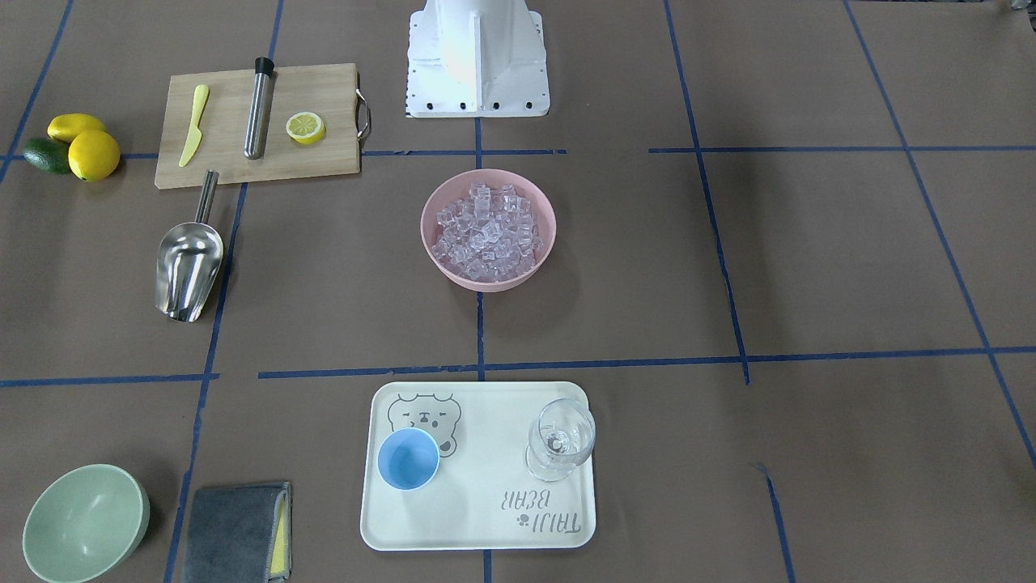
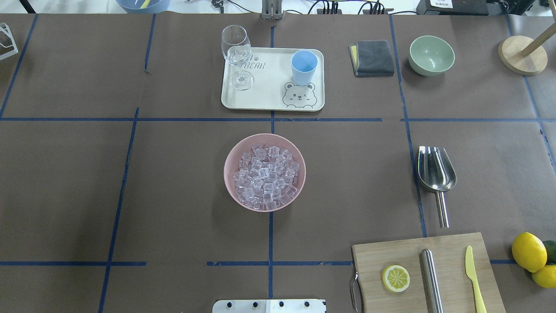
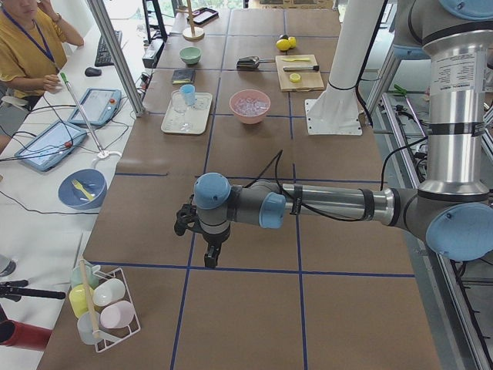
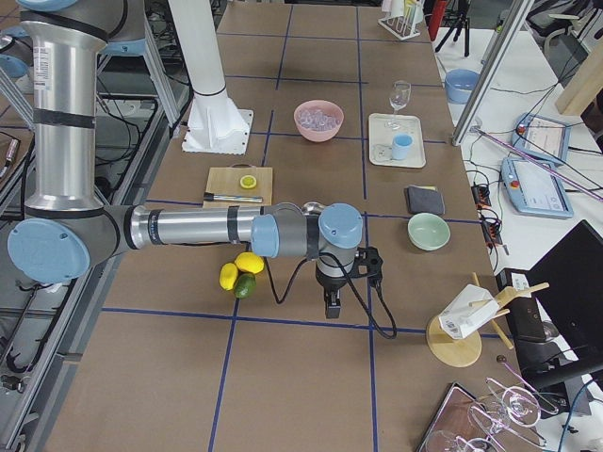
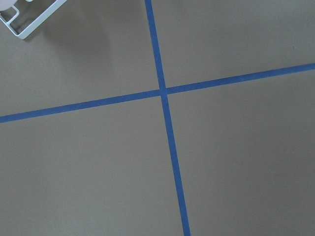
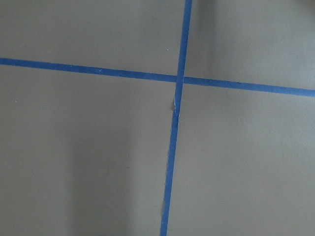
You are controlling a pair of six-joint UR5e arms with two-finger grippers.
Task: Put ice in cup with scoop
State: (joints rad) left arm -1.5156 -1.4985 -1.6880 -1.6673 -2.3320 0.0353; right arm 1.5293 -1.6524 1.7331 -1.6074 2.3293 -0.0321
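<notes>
From the camera across the bench, we see the scoop (image 1: 188, 271) lying untouched on the robot's right half. Its rod handle points to the robot's edge and ends just beside the cutting board (image 1: 324, 162). The ice (image 1: 488, 232) is heaped in the pink bowl (image 1: 429, 212) at the bench's middle. The cup (image 1: 409, 459) stands upright and looks empty on the tray (image 1: 486, 518) by the operators' edge, with a goblet (image 1: 561, 441) on the same tray, well apart from it.

The overhead view shows the same layout, and the scoop's trough opens toward the operators' edge. No arm shows in either view.

From the left end, the left gripper (image 3: 209, 258) hangs fingers-down over bare paper near that end, well apart from everything. We cannot tell how its jaws stand.

From the right end, the right gripper (image 4: 331, 306) hangs the same way near the right end, past the lemons (image 4: 240, 271). Again we cannot tell whether its jaws are apart or together.

Both wrist cameras show paper and blue tape, and the left one also a corner of a white rack.

We judge the step in hand to be fetching the scoop, and the right arm is the nearer one. It should come down on the middle of the rod with the jaws across it, clear of the board. The steel looks slick and round, so a firm, square grip matters — otherwise the trough may roll once it is loaded.
</notes>
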